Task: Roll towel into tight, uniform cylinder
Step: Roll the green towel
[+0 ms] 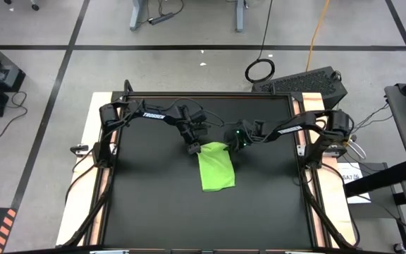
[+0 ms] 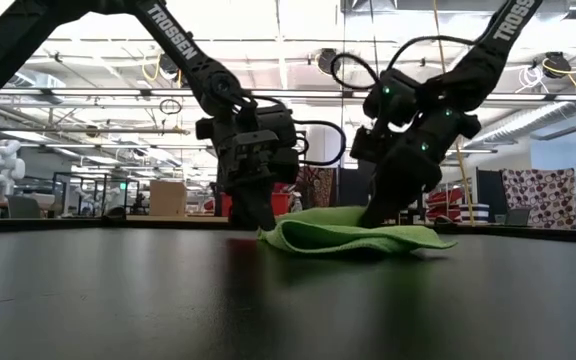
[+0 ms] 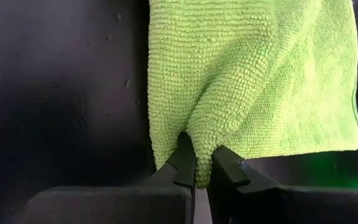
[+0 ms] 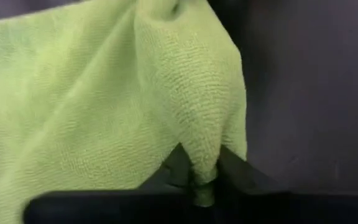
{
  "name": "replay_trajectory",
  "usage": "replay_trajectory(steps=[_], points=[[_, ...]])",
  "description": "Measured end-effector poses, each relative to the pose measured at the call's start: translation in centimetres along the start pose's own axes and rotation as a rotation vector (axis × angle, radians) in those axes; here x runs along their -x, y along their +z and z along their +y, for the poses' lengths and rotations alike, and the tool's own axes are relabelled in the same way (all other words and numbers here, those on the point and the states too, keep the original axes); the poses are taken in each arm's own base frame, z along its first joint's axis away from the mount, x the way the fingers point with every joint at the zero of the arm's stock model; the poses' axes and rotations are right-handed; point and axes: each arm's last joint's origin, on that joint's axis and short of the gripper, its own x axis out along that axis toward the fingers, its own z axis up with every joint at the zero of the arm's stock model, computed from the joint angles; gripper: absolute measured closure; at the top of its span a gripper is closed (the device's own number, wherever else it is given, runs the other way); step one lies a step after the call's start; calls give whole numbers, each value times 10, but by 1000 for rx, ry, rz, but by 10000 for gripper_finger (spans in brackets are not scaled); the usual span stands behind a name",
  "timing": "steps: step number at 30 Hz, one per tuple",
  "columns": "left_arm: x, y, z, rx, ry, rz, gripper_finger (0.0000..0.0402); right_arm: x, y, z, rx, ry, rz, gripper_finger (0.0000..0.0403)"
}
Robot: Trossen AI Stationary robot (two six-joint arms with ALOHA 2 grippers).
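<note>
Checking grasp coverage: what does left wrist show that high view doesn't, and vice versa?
Only the left wrist view shows the pinch itself: the left gripper is shut on a raised fold at the towel edge.

Only the high view shows the layout: the right gripper at the towel's other far corner, and the towel lying bunched mid-table.

Both show the green towel on the black tabletop with the left gripper at its edge.

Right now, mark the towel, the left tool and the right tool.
towel (image 1: 216, 169): high view, middle of the green cloth.
left tool (image 3: 196, 169): left wrist view, between its fingertips, pinching a towel edge.
right tool (image 4: 202, 171): right wrist view, between its fingertips, pinching a towel fold.
</note>
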Motion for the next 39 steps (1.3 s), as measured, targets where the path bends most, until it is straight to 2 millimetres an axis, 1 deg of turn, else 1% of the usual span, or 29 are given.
replay_trajectory(steps=[1,3,5,7,11,14,18,20,23,25,27,29,33,36,39], points=[[1,1,-1,-2,5,-1,382,3,2,-1,0,1,-11,387],[3,5,-2,-8,11,-7,382,11,6,-2,-9,0,-42,389],[11,11,-4,-40,33,-32,382,22,10,-4,-19,-12,-65,390],[21,19,-7,-83,107,-65,382,35,15,-4,-13,-45,-93,396],[57,36,-17,-184,241,-135,382,66,26,-8,20,-153,-162,398],[87,48,-26,-258,363,-195,382,92,38,-12,88,-251,-171,400],[134,60,-49,-380,564,-286,382,126,61,-11,237,-384,-179,401],[151,62,-64,-461,672,-305,382,141,71,-7,313,-429,-182,402],[166,57,-89,-592,825,-306,382,156,83,2,392,-476,-169,402],[171,54,-104,-663,875,-297,382,160,86,9,425,-467,-160,402],[164,50,-113,-725,878,-261,382,157,84,16,437,-414,-144,402],[147,43,-116,-786,812,-184,382,146,76,24,442,-327,-103,402],[98,31,-115,-846,696,-57,382,115,55,41,433,-196,-17,402],[59,17,-114,-880,626,38,382,95,42,55,425,-142,18,403],[34,6,-121,-896,558,61,382,79,31,73,428,-92,49,403]])
